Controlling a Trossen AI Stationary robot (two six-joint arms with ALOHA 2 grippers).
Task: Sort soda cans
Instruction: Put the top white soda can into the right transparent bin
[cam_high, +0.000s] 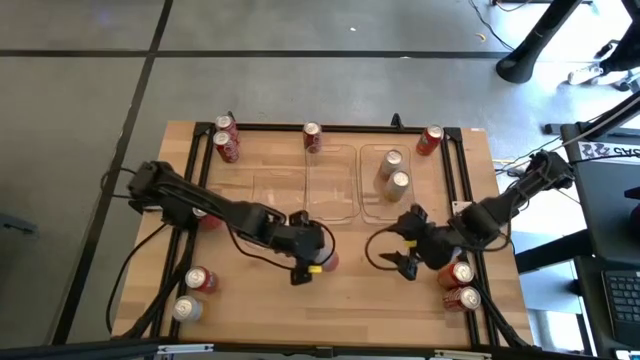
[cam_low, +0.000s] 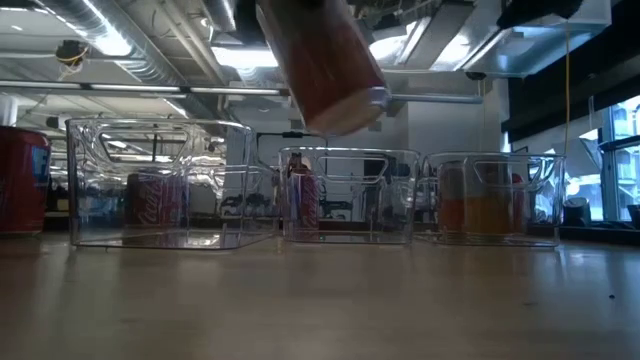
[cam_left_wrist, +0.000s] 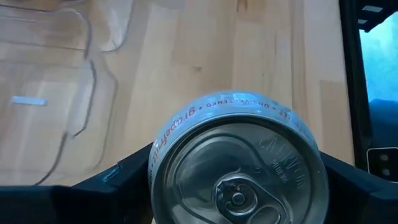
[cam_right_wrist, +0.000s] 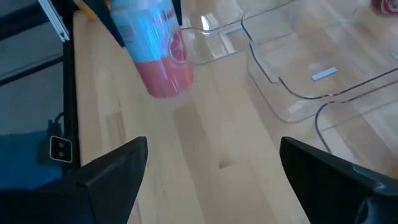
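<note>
Grapefruit can (cam_left_wrist: 236, 165) sat clamped between the left gripper (cam_high: 312, 262) fingers (cam_left_wrist: 127, 177) – jaws fairly wide, closed on the can body, silver top facing the wrist camera. The low view showed the can lifted clear of the table (cam_high: 270, 300) and tilted; the right wrist view showed the same, with its base hanging over bare wood. Likely held that way for carrying across to a tray – judgement only.

Ahead of those jaws stood three clear trays (cam_high: 335, 185) in a row. The one nearest the right arm held two gold cans (cam_high: 393, 170), so it looked like the gold bin. The other two looked empty from above; the red seen through them in the low view was probably cans standing behind. The held grapefruit can probably belonged in one of those.

Right gripper (cam_high: 408, 250) hovered just beside the left one, jaws wide apart, nothing between them – apparently waiting. Two red cans (cam_high: 460, 285) stood behind it at the table corner.

Other unsorted cans stood well away from either set of jaws: two red (cam_high: 226, 140) at the far left corner, one (cam_high: 312, 138) behind the trays, one (cam_high: 430, 140) at the far right, two (cam_high: 193, 295) near the left arm's front corner. Sorting looked early.
</note>
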